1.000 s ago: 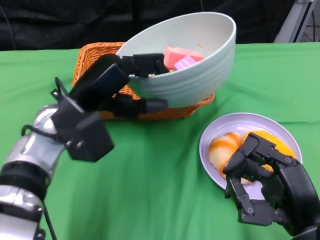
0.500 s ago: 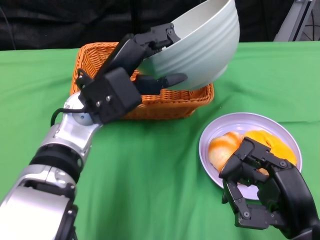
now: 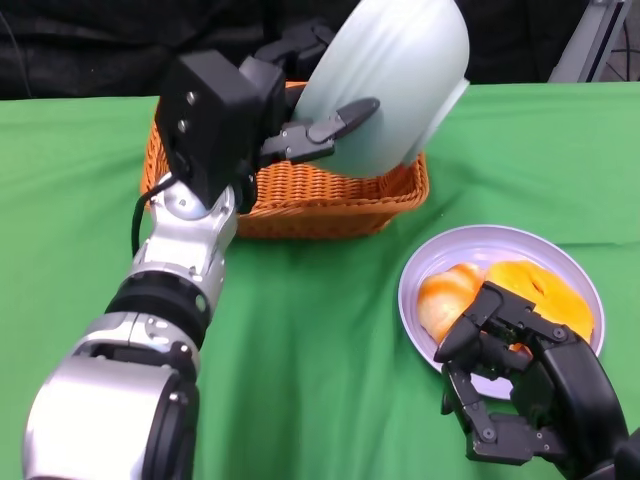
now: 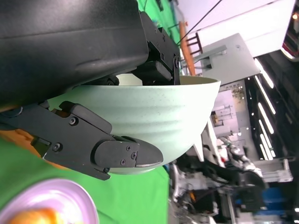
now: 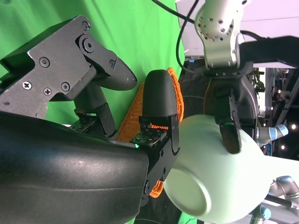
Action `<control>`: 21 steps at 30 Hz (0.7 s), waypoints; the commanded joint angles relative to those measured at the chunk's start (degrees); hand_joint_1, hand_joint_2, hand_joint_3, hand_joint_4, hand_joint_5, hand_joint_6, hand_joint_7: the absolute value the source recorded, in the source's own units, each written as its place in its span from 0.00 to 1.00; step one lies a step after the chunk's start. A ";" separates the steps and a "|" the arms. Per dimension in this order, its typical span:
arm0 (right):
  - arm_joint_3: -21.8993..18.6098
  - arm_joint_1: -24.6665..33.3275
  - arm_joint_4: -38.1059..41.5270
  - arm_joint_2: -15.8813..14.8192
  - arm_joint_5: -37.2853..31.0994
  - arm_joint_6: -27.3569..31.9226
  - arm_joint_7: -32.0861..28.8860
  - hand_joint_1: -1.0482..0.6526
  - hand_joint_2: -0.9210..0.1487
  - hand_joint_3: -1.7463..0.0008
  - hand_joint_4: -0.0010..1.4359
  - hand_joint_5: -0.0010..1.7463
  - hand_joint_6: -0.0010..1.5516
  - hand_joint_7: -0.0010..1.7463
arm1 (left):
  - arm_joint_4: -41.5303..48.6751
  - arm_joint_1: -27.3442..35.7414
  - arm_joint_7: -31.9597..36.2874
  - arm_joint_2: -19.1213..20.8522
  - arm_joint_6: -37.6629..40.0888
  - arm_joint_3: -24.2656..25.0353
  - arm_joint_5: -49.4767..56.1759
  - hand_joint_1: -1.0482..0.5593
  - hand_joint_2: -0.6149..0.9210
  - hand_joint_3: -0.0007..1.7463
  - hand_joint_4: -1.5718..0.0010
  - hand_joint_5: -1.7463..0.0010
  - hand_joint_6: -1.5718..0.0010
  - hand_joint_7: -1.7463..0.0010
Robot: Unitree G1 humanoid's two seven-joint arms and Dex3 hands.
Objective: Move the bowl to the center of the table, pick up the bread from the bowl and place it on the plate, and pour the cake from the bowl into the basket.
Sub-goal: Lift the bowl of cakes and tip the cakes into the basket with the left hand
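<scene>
— Left hand (image 3: 275,110): what is it doing?

— It is gripping the bowl (image 3: 390,80) by the rim, one finger (image 3: 335,125) lying across the ribbed outer wall and others hooked over the edge. It is holding the bowl tipped steeply on its side above the basket (image 3: 330,195), mouth facing away from the head camera.

— And the cake?

— It is not showing in any view. The bowl's inside is hidden, and so is most of the basket's interior.

— The right hand (image 3: 520,385)?

— It is hanging just over the near edge of the plate (image 3: 460,250), fingers curled inward and grasping nothing. In the right wrist view its fingers (image 5: 159,100) are sitting loosely bent, with the bowl's base (image 5: 189,198) turned toward the camera.

— Where is the bread?

— The bread (image 3: 450,295) is lying on the plate, an orange-yellow piece (image 3: 540,290) touching it. The plate is resting on the green cloth (image 3: 320,330), to the right of the basket and nearer the robot.
</scene>
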 commanded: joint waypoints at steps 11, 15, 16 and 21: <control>0.72 -0.08 1.04 -0.05 -0.73 -1.66 -0.70 0.58 0.43 0.28 0.50 1.00 0.38 0.91 | -0.55 -6.76 -8.74 -1.91 20.44 12.03 -15.52 0.52 0.89 0.44 0.48 0.00 0.59 0.00; 0.94 0.26 0.67 0.07 -0.30 -0.95 -0.69 0.58 0.44 0.28 0.51 1.00 0.38 0.91 | -0.02 -8.30 -10.66 -1.95 29.57 17.82 -22.54 0.54 0.90 0.47 0.48 0.00 0.57 0.01; 0.96 0.27 0.64 0.05 -0.27 -0.90 -0.71 0.58 0.44 0.28 0.51 1.00 0.38 0.91 | -0.10 -8.38 -10.83 -1.90 30.44 18.23 -23.07 0.54 0.91 0.47 0.48 0.00 0.57 0.01; 1.04 0.27 0.64 -0.04 -0.23 -0.91 -0.82 0.58 0.44 0.28 0.51 1.00 0.38 0.91 | -0.41 -8.41 -10.91 -1.82 31.40 18.51 -23.32 0.54 0.91 0.47 0.48 0.00 0.57 0.01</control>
